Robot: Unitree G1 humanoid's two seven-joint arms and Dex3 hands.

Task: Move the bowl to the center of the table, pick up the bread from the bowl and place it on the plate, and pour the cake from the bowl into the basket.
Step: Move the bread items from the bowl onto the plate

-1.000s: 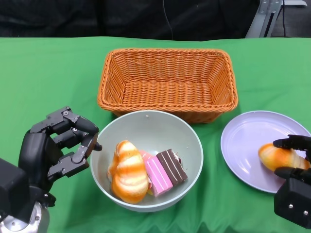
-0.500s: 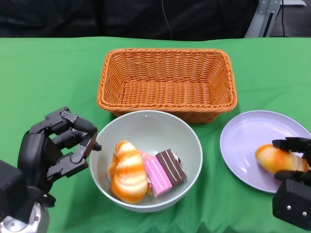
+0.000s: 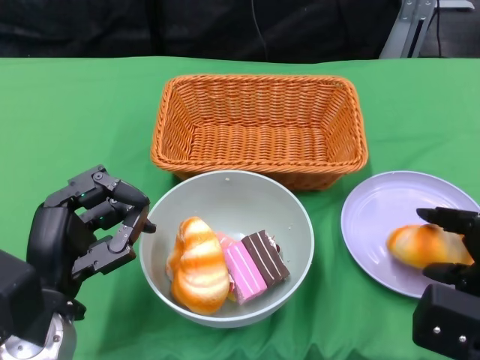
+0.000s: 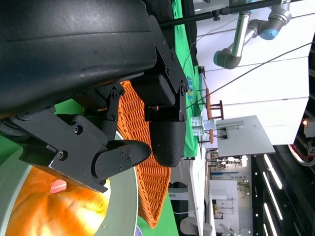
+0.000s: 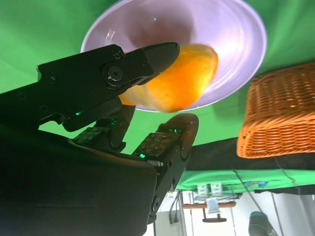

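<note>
Green table point(image 3: 75, 97): bowl point(image 3: 297, 217) central, bread point(image 3: 198, 264) and cake point(image 3: 253, 265) inside; second bread point(image 3: 417, 244) on plate point(image 3: 375, 217), clasped by right hand point(image 3: 453, 247); left hand point(image 3: 86, 225) empty, fingers apart; basket point(image 3: 259, 127) unfilled.

My two black hands on silver forearms

My left hand point(image 3: 90, 229) is matte black, built of blocky, angular segments joined by small silver screws, with rounded dark tips; a strip of silver forearm shows beneath it at the wrist. My right hand point(image 3: 454, 259) is the same black, with a boxy shell dotted by small pale screw heads. Up close, its fingers point(image 5: 147, 56) are smooth, with a round screw at a pivot and tiny green lights glowing on the inner pads.
</note>
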